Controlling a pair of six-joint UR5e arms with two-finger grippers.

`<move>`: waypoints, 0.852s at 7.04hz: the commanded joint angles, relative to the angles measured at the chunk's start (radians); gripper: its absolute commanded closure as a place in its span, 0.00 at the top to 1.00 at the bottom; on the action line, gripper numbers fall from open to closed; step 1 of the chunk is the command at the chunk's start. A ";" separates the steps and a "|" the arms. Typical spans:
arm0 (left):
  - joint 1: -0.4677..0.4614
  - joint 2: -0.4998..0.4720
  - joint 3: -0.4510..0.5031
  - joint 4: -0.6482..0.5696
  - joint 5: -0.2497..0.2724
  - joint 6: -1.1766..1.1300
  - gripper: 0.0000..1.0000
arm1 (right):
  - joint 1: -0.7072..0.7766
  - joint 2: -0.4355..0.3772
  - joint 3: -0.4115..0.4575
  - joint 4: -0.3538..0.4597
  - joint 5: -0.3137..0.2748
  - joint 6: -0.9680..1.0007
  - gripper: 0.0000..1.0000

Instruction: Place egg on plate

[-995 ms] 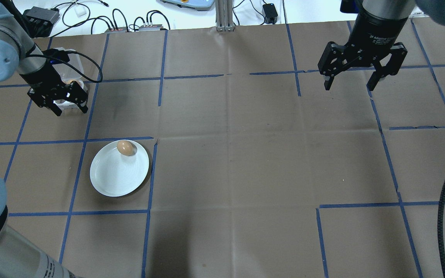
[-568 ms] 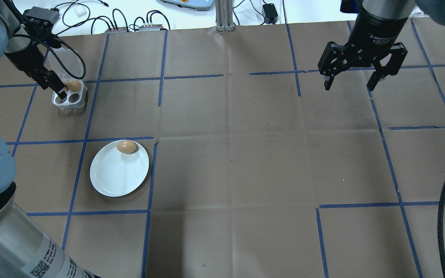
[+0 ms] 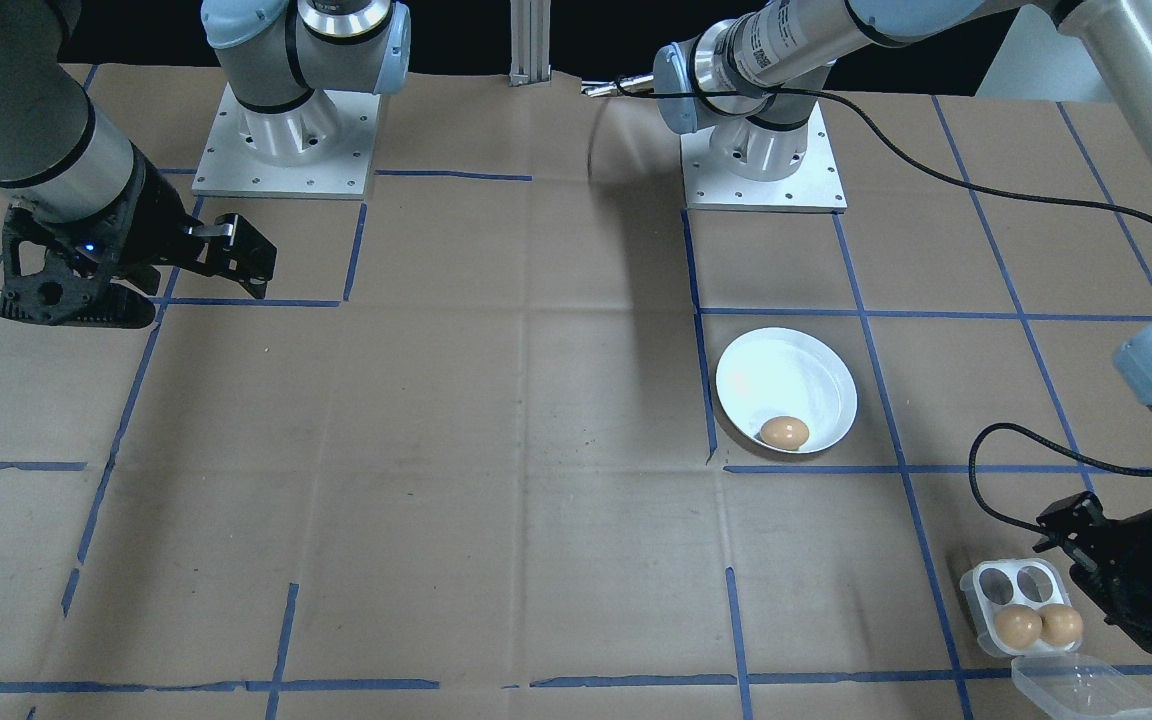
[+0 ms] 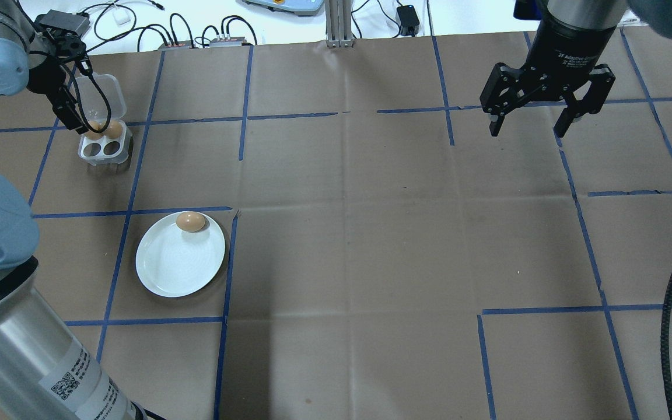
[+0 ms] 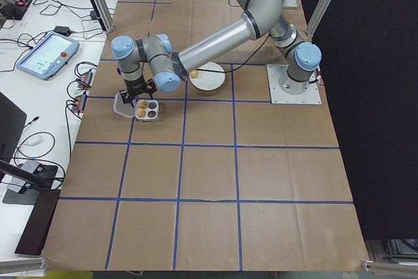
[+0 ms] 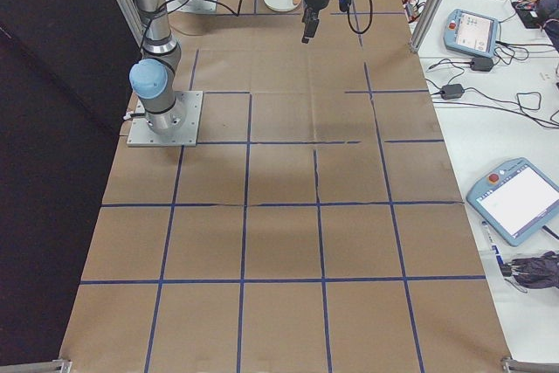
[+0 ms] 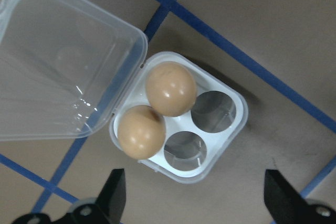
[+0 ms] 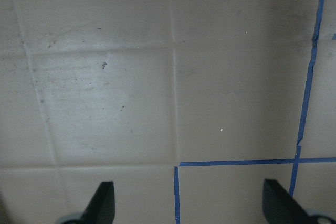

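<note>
From my station, the left gripper (image 7: 194, 198) has swung off the small white four-hole egg tray (image 4: 104, 146) to its far edge, jaws spread and empty, above two brown eggs (image 7: 170, 88) there. One brown egg (image 4: 190, 221) already sits on the round glossy white plate (image 4: 172, 268), so I judge another pick. The right gripper (image 4: 527, 121) hangs spread over brown paper taped in blue (image 4: 371, 233); cables (image 4: 137, 23) lie beyond.
</note>
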 commanded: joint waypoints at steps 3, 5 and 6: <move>0.001 -0.047 -0.012 0.126 -0.022 0.271 0.89 | 0.000 -0.001 0.000 0.000 0.000 0.000 1.00; 0.001 -0.067 -0.013 0.126 -0.027 0.281 0.89 | 0.000 -0.001 0.000 0.000 -0.001 0.000 1.00; 0.003 -0.069 -0.015 0.126 -0.025 0.284 0.89 | 0.000 0.001 0.000 0.000 0.000 0.000 1.00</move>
